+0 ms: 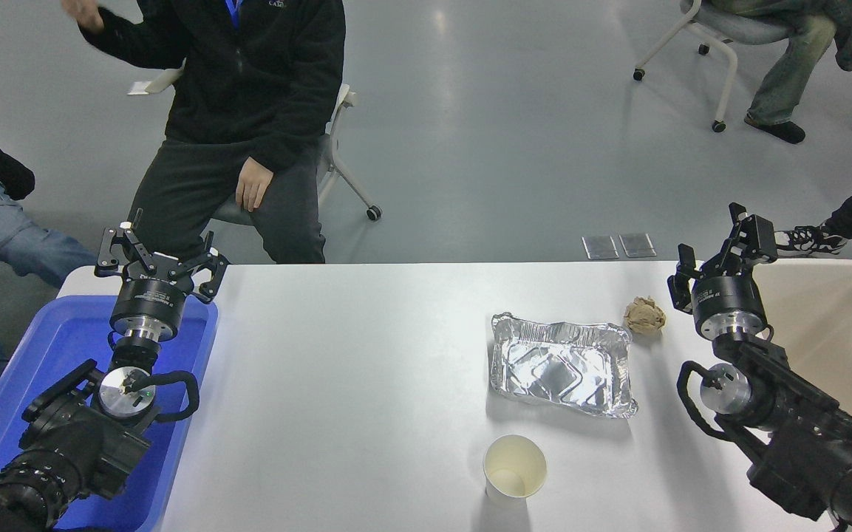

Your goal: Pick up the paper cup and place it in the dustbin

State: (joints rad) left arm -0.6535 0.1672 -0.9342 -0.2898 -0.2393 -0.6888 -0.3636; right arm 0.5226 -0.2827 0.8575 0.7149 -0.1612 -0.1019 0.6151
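Observation:
The paper cup (514,468) stands upright near the table's front edge, white with a cream inside, empty. The beige dustbin (839,325) stands at the table's right end, partly behind my right arm. My right gripper (721,247) is open and empty, raised at the right, far behind and to the right of the cup, next to the dustbin's left rim. My left gripper (161,253) is open and empty, parked over the blue bin at the lower left.
A rectangular foil tray (561,363) lies behind the cup. A crumpled brown paper ball (644,315) lies at its far right corner. A blue bin (41,384) stands at the left end. A person sits at the far side, others at the edges.

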